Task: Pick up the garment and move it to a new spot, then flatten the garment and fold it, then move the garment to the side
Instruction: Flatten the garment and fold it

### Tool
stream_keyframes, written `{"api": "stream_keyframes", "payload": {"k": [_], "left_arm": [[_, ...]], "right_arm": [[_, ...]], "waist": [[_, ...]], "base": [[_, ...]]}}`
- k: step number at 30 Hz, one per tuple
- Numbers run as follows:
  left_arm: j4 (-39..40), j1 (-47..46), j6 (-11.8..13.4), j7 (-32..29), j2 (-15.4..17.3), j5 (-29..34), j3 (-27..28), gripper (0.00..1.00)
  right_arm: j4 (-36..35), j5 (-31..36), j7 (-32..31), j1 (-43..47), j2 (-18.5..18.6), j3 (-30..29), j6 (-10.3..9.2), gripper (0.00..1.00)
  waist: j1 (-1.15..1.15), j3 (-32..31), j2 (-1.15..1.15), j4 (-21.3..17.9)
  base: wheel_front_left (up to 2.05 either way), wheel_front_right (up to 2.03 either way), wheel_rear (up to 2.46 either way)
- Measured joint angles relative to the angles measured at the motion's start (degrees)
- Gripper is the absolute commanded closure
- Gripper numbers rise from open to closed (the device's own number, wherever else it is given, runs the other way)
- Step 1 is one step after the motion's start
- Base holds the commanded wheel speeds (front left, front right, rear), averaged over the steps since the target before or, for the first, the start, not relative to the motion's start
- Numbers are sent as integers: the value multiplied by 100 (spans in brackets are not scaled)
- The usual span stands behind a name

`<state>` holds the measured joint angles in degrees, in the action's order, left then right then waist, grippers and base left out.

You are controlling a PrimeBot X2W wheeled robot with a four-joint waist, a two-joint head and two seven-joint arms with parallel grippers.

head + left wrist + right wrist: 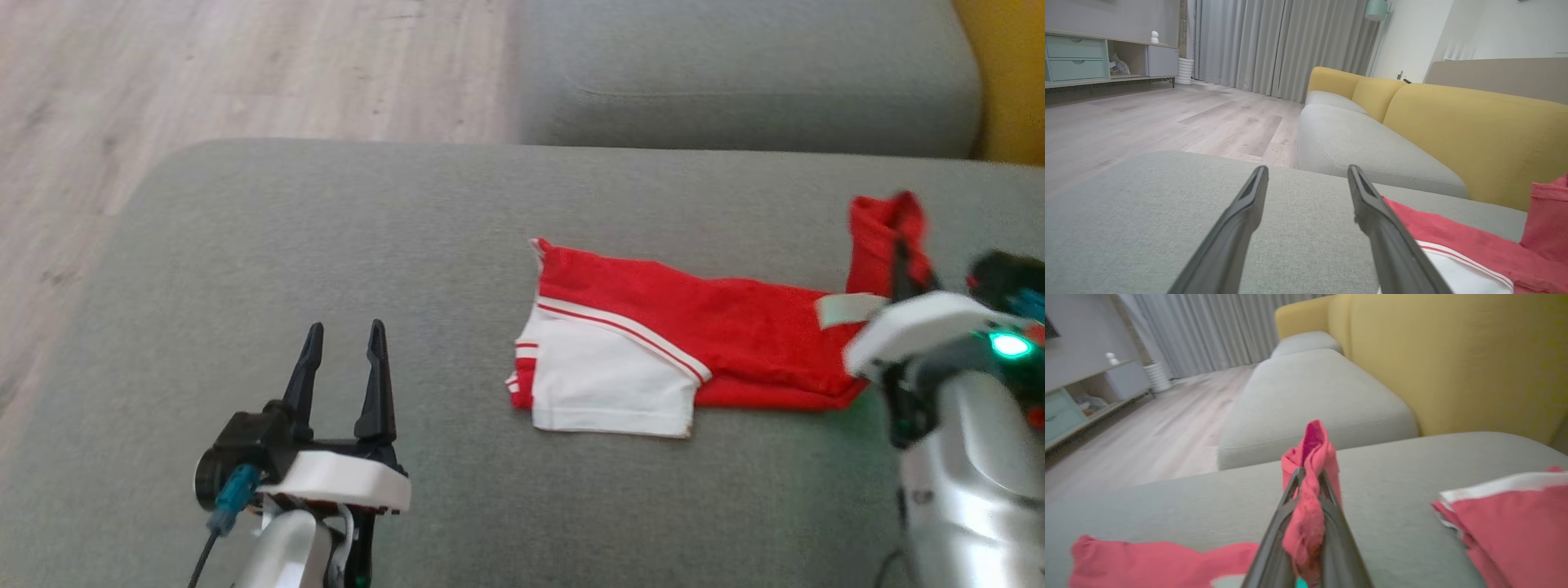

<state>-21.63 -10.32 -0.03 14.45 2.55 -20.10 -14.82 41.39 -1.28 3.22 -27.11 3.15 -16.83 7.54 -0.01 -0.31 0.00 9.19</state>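
The garment is a red shirt with a white, red-striped sleeve, lying mostly flat on the grey sofa seat. My right gripper is shut on the garment's right end, and a pinched fold of red cloth stands up between its fingers, lifted off the cushion. My left gripper hovers open over bare cushion to the left of the garment, its fingers wide apart with nothing between them. In the left wrist view the garment lies just right of the right finger.
A second grey seat cushion lies beyond the one I work on, with a yellow backrest along the right. Wooden floor borders the sofa's left and far edge. A low cabinet and curtains stand across the room.
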Motion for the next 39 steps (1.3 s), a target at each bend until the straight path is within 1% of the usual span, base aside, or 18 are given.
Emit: {"api": "stream_keyframes", "payload": {"k": [4,6,9,13,14,15,21,29,30,31,35,39], "left_arm": [[-52,-5,-5,0,0,1,-11,0],[-96,-9,-22,0,1,2,-29,0],[-186,-41,-56,0,1,4,-103,0],[-210,-166,-56,0,1,2,-193,0],[-218,-255,-55,0,0,0,-211,0],[-218,-255,-55,0,0,0,-211,0],[-216,-384,-53,0,-1,-70,-361,0],[-203,-500,4,0,-2,-177,-539,0],[-201,-510,5,0,-2,-178,-543,0],[-202,-513,8,0,-2,-178,-545,0],[-223,-513,12,0,-2,-213,-556,0],[-245,-512,11,0,-2,-209,-537,0]], "right_arm": [[-81,-1025,-64,-121,1,1124,-1,100],[-111,-1415,-64,-155,0,1623,0,100],[-107,-1892,-1,-158,3,2243,0,100],[33,-2280,191,-165,3,2905,-1,100],[151,-2446,250,-167,9,3201,-1,100],[151,-2446,250,-167,9,3201,-1,100],[514,-2714,464,-252,13,3933,-1,100],[912,-3000,584,-405,42,4559,-1,100],[910,-3048,584,-405,46,4684,-1,68],[901,-3089,584,-405,48,4810,-1,0],[814,-3279,584,-399,47,5239,-1,0],[791,-3261,759,-410,44,5295,-1,0]], "waist": [[0,-39,0,223],[0,-37,0,333],[0,-5,0,512],[0,113,0,734],[1,193,0,833],[1,193,0,833],[1,437,0,1088],[1,648,0,1293],[1,657,0,1298],[1,659,0,1295],[1,606,0,1235],[1,493,0,1092]], "base": [[0,0,0],[0,0,0],[0,0,0],[0,0,0],[0,0,0],[0,0,0],[0,0,0],[0,0,0],[0,0,0],[0,0,0],[0,0,0],[0,0,0]]}}
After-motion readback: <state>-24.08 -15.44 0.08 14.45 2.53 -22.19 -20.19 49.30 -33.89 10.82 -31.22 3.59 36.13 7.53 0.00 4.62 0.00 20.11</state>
